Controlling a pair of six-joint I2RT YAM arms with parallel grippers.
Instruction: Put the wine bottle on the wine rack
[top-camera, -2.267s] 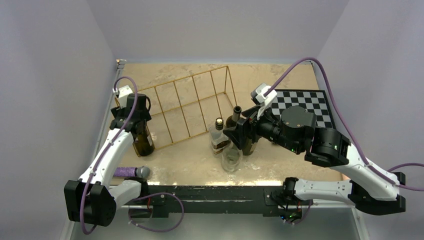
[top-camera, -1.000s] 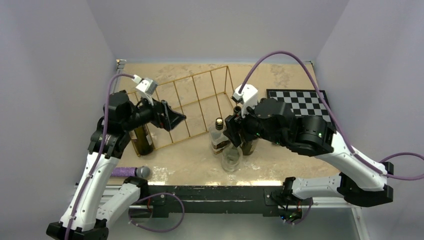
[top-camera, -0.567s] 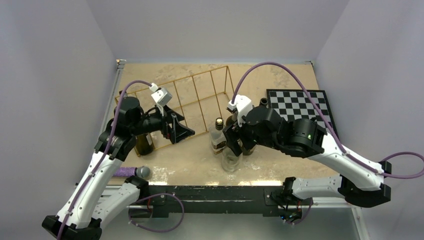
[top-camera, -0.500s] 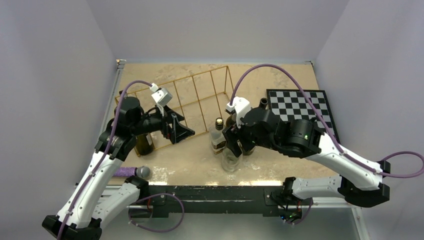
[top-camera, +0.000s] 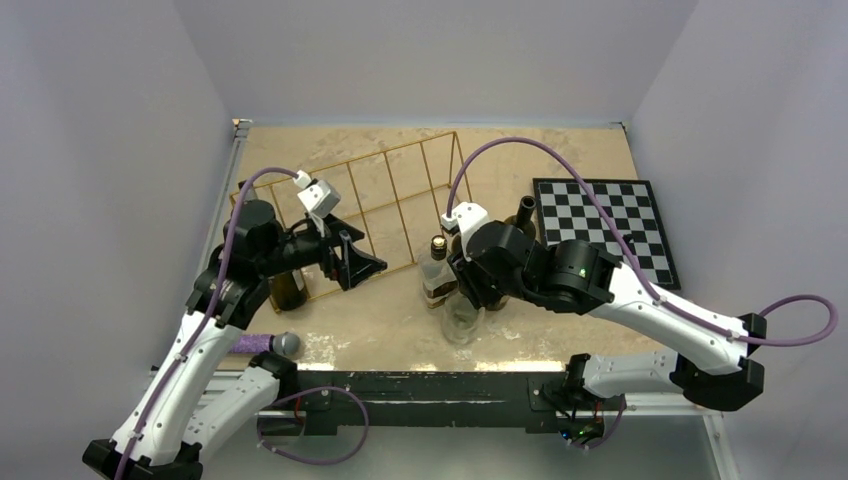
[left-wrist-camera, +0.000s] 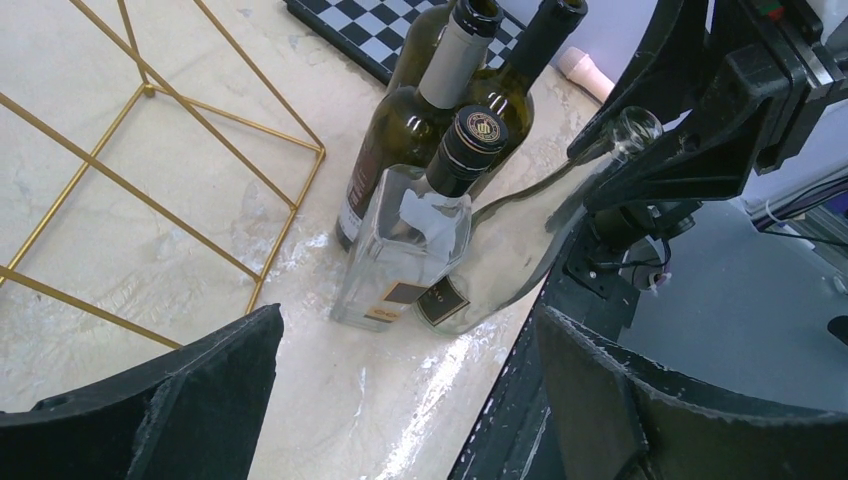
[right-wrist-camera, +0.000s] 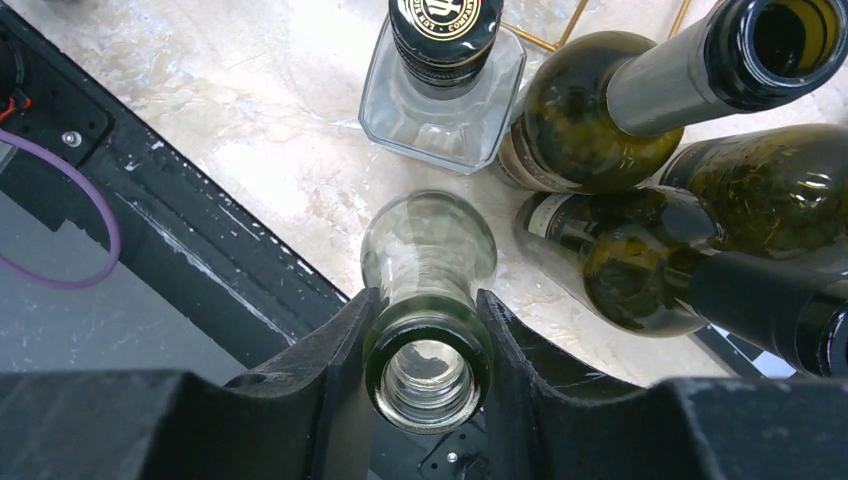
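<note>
A clear glass wine bottle (top-camera: 462, 320) stands near the table's front edge. My right gripper (right-wrist-camera: 428, 340) is shut on its neck just below the open mouth, with both fingers (right-wrist-camera: 330, 350) pressed against the glass. From the left wrist view the same clear bottle (left-wrist-camera: 520, 250) leans up into the right gripper (left-wrist-camera: 690, 160). The gold wire wine rack (top-camera: 380, 205) lies on the table to the left and behind. My left gripper (top-camera: 365, 265) hangs open over the rack's front right corner, facing the bottles, with nothing between its fingers (left-wrist-camera: 150, 400).
A square clear bottle with a black cap (top-camera: 437, 270) and several dark green bottles (right-wrist-camera: 600, 110) crowd right beside the held one. Another dark bottle (top-camera: 288, 285) stands at the rack's left end. A chessboard (top-camera: 600, 225) lies at right, a purple-handled microphone (top-camera: 265, 344) at front left.
My right gripper has come down over the clear bottle and shut on its neck. My left arm swung from the dark bottle at left to the rack's front corner, then held nearly still.
</note>
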